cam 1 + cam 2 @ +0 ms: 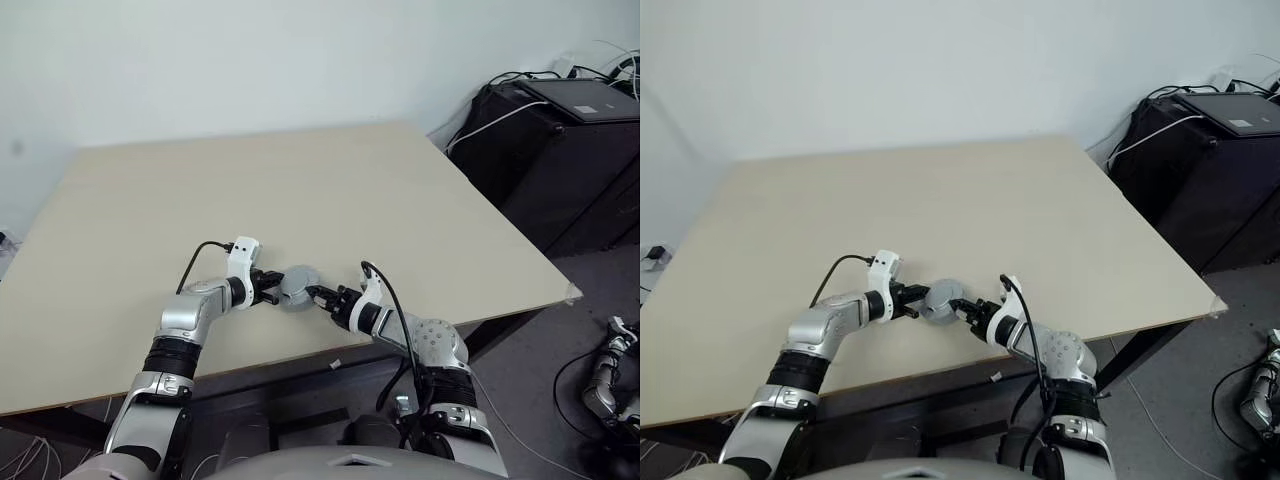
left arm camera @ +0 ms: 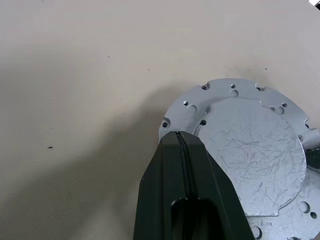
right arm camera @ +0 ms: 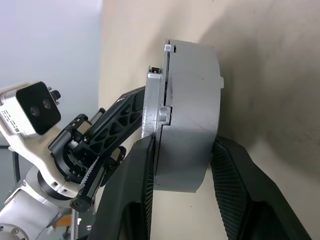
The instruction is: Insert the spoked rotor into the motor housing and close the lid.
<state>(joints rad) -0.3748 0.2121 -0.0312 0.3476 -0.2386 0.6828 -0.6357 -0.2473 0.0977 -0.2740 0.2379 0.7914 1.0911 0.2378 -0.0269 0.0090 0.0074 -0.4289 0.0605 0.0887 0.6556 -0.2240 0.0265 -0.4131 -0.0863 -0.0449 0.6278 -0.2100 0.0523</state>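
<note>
Head views: round grey metal motor housing (image 1: 298, 287) with the light-grey metal disc lid (image 2: 250, 150) on it sits on the beige bench (image 1: 300, 190), squarely between the two grippers. Left gripper (image 1: 272, 290) touches it from one side, right gripper (image 1: 318, 297) from the opposite side. Black cabinet (image 1: 560, 150) with cables stands well apart, off the bench.

Left wrist view: left gripper's two black fingers (image 2: 187, 185) are pressed together, no gap, nothing between them. Tips lie over the lid's rim, at the bolt-hole flange; lid face is scratched and plain.

Right wrist view: right gripper (image 3: 182, 165) straddles the housing edge-on, one finger on the lid side, the other on the shell's far side, both touching or nearly so; it looks clamped on the housing. Lid sits against the housing with a thin seam showing. Left gripper is just beyond, against the lid face.
</note>
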